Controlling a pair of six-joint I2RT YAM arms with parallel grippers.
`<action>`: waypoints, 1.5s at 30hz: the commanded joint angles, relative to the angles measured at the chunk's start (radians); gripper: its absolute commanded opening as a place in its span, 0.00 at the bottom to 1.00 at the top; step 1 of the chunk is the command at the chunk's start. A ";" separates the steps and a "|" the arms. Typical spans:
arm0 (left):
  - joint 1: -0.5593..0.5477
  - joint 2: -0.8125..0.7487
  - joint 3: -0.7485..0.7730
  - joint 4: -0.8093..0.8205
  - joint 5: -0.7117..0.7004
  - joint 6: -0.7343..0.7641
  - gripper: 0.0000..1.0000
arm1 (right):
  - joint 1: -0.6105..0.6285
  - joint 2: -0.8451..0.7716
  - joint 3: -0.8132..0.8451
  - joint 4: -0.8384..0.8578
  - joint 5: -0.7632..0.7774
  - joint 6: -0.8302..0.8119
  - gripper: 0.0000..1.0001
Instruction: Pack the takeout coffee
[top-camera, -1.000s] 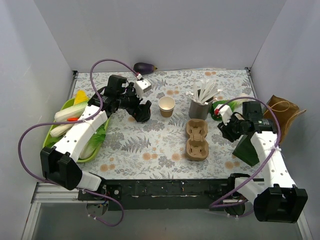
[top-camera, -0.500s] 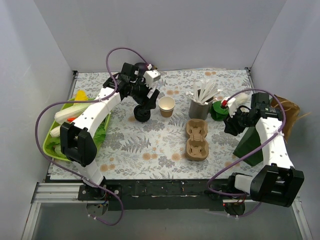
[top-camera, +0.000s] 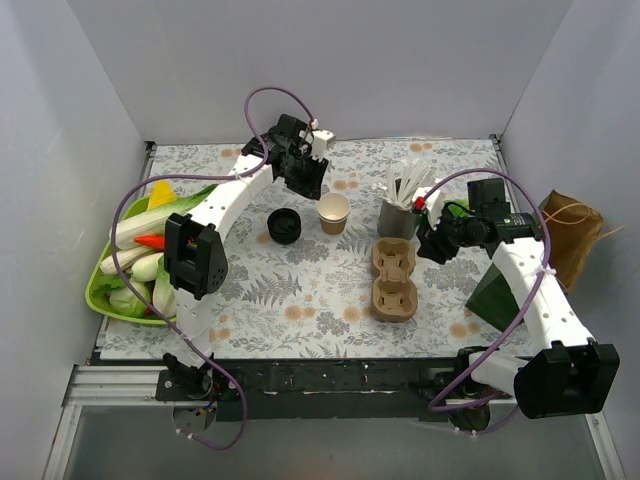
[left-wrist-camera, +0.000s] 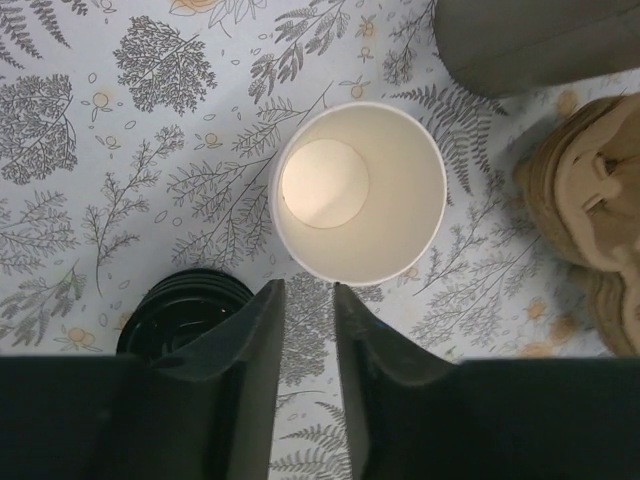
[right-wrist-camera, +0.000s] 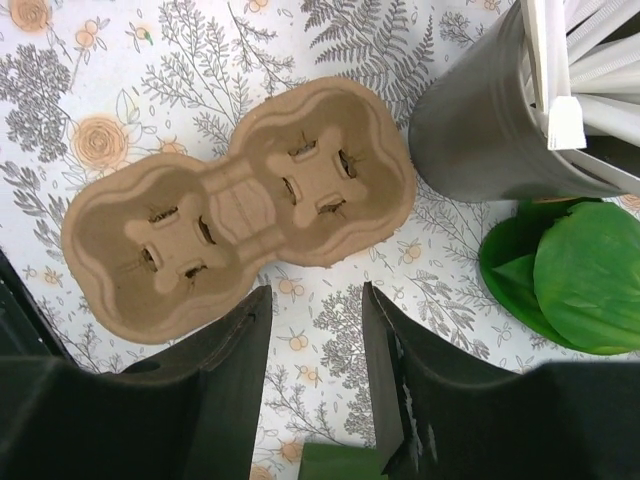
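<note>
No lidded takeout coffee shows in any view. A tan paper cup with no lid stands upright on the patterned cloth, white and empty inside. A stack of black lids sits just left of it. My left gripper hovers behind the cup, pointing down, its tips at the cup's rim. Its jaws stand a narrow gap apart with only cloth between them. My right gripper hangs open and empty beside the tan cup carrier.
The cup carrier lies mid-table. A grey holder of white sticks stands behind it, with a green leafy thing to its right. A dark green bag and a brown paper bag are at the right. A vegetable tray is at the left.
My left arm has swung from the lid stack to the back of the table, behind the cup, and its jaws have narrowed. My right gripper has shifted left toward the holder.
</note>
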 joint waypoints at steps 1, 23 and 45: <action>-0.022 -0.002 0.016 -0.008 -0.061 -0.055 0.18 | 0.021 -0.024 0.019 0.056 0.005 0.090 0.49; -0.039 0.126 0.106 0.009 -0.095 -0.081 0.27 | 0.040 -0.006 0.028 0.041 0.026 0.105 0.50; -0.039 0.126 0.169 0.027 -0.124 -0.078 0.25 | 0.041 0.005 0.008 0.070 0.040 0.113 0.50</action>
